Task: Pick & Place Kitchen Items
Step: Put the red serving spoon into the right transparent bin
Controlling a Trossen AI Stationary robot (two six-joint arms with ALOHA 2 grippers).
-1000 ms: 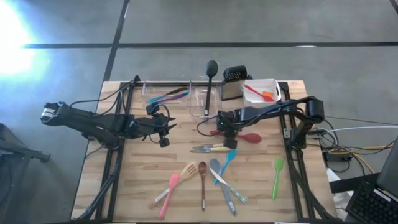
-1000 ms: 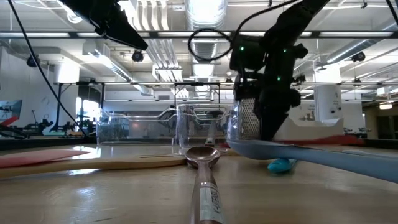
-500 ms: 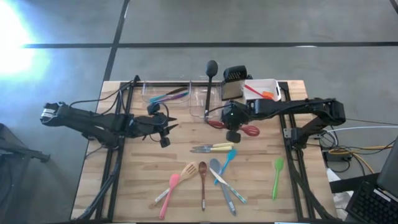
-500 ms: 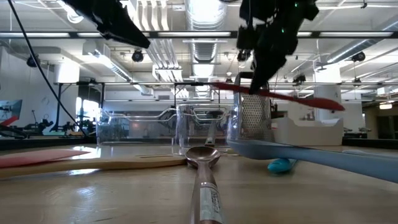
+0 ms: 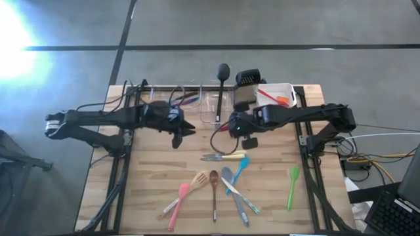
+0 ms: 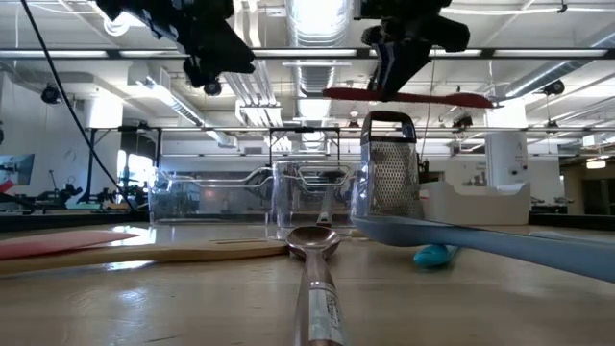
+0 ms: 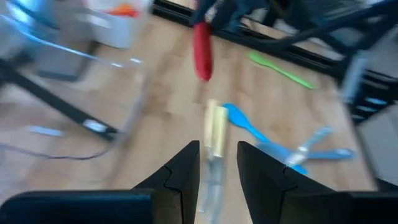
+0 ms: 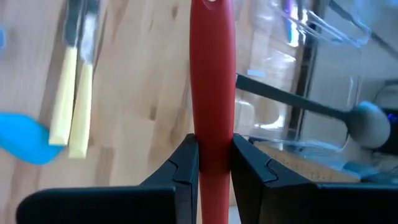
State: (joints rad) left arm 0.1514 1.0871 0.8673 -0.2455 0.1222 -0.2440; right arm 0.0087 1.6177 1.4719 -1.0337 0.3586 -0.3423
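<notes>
The right gripper (image 8: 211, 163) has its jaws clamped on the red spoon (image 6: 408, 96), carried level and high above the table (image 5: 151, 190), probably so it clears the clear tub (image 5: 211, 105). The left gripper (image 7: 217, 163) hangs with jaws apart, holding nothing; the yellow-handled knives (image 7: 214, 127) lie beyond them.

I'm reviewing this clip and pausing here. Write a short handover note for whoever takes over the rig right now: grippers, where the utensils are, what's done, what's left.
Right gripper: shut on the red spoon, held level in the air above the table, near the box grater.
Left gripper: open, empty, raised over the table's left half.
Done: the black ladle stands in the middle clear tub; a few utensils lie in the left clear tub; an orange-red tool lies in the white tub.
Left: place the red spoon; then the yellow-handled knives, blue spoon, green spoon, wooden spoon, pink spatula and the others on the table's near half.
</notes>
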